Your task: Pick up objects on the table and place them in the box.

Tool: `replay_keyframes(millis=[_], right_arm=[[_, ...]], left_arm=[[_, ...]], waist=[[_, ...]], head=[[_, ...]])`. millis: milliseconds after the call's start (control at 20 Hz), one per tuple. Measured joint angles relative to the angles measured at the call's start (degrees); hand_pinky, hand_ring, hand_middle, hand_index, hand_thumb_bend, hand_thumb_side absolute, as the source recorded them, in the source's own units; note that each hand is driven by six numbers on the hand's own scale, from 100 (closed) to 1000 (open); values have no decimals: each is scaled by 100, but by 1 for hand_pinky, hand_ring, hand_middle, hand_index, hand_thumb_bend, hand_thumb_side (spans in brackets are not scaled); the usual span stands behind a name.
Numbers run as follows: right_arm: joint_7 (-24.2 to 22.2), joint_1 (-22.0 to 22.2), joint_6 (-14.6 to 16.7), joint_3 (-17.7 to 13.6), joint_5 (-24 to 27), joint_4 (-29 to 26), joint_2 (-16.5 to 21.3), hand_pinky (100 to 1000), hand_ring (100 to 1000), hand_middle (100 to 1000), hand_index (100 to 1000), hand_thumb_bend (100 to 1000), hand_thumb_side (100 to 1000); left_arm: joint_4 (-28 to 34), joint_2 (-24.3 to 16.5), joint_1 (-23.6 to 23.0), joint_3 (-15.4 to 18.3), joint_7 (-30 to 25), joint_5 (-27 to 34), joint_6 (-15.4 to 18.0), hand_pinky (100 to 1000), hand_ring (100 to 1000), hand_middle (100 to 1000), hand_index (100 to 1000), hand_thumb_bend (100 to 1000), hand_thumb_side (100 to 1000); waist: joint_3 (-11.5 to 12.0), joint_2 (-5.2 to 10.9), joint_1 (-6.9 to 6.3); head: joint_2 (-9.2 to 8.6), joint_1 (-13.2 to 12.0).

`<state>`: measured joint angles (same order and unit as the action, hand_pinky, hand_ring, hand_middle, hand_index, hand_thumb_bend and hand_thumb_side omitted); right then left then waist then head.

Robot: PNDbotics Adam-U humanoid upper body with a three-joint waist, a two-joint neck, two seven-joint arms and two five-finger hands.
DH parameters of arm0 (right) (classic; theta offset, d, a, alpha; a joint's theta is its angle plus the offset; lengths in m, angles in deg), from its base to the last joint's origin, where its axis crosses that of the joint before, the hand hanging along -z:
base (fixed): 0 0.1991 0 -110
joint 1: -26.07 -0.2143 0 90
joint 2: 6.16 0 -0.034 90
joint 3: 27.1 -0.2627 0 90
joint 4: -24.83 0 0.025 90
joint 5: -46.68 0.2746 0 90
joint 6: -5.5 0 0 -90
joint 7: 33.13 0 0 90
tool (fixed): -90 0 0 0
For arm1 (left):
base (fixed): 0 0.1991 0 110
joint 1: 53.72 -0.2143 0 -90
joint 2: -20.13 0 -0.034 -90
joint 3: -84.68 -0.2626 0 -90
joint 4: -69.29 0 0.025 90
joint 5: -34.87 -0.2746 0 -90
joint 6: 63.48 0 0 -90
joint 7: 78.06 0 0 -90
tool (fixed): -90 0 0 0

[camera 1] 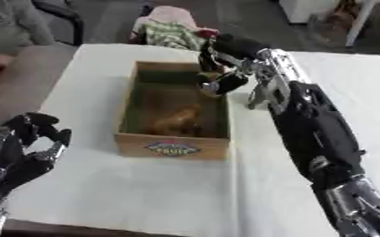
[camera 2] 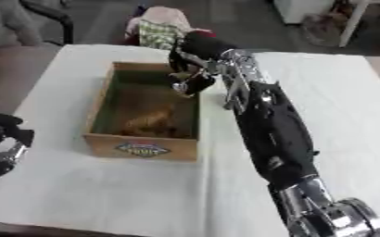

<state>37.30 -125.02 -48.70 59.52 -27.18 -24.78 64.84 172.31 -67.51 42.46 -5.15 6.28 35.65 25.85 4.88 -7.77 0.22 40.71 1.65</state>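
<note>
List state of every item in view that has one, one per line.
box: open-topped, upright on the table, a brownish object inside.
brownish object: lying on the box floor.
right hand: over the box's far right corner, fingers curled round something small; cannot tell what.
left hand: idle at lower left, fingers loosely open, holding nothing.
</note>
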Motion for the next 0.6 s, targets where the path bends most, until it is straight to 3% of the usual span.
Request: replay_keyframes(millis=[100, 150, 200, 600], right_arm=[[-89, 3, 133, 140, -93, 56, -130, 686, 732, 781, 844, 166, 455], [-145, 6, 214, 188, -140, 81, -166, 686, 732, 781, 844, 166, 455], [-199, 9, 293, 213, -172, 102, -183, 738, 792, 827, 881, 217, 452], [-430, -5, 524, 192, 20, 64, 16, 758, 812, 837, 898, 235, 446]], left_arm=[[0, 1, 0, 0, -5, 0, -4, 751, 494, 449, 627, 317, 100], [0, 1, 0, 0, -6, 0, -5, 751, 494, 449, 627, 317, 100], [0, 1, 0, 0, -7, 0, -6, 751, 494, 449, 627, 317, 100], [0, 1, -15, 1, -6, 0, -8, 751, 494, 449, 627, 317, 100]], waist=[[-21, 0, 1], [-33, 0, 1], [-49, 0, 1], [-141, 51, 9]], head=[[0, -1], [0, -4], [0, -6], [0, -56]])
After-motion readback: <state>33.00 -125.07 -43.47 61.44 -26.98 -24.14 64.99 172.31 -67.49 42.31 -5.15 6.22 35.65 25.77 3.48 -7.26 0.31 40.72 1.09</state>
